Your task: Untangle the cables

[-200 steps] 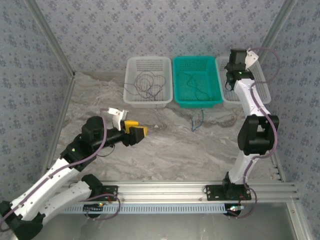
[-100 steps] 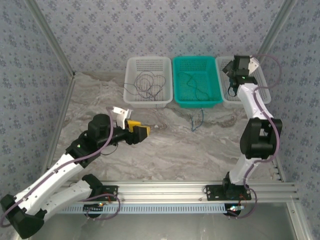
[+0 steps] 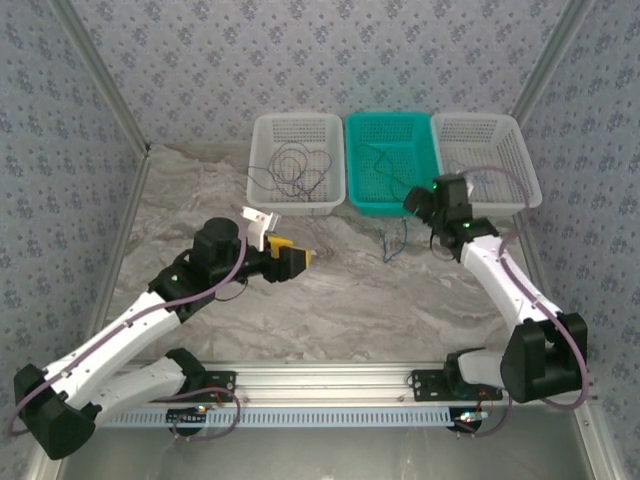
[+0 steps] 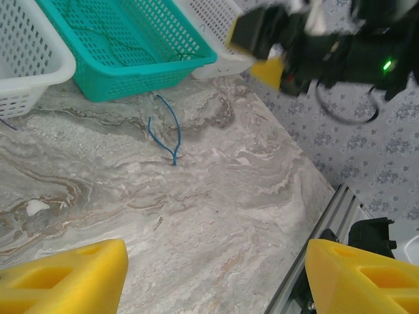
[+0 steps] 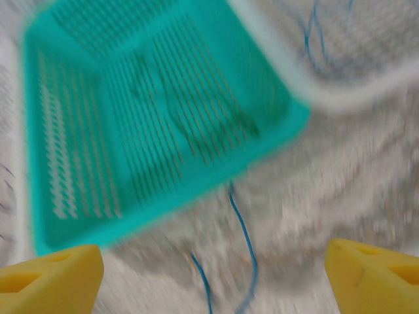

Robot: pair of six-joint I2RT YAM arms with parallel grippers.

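Both arms stretch out over the table (image 3: 350, 300).
The left gripper (image 3: 290, 258) and right gripper (image 3: 415, 203) are both spread wide, holding nothing; the right one is near the blue cable (image 3: 396, 243).

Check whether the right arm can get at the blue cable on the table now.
Probably yes: the right gripper, open, hangs close over the blue cable with nothing between them.

Three mesh baskets stand in a row at the far side of the table (image 3: 350, 300), side by side and touching: a white basket (image 3: 297, 116) on the left, a teal basket (image 3: 397, 205) in the middle and a second white basket (image 3: 475, 116) on the right. The table is grey and marbled. Floral wallpaper (image 3: 320, 50) covers the walls, and a metal rail (image 3: 330, 378) runs along the near edge.
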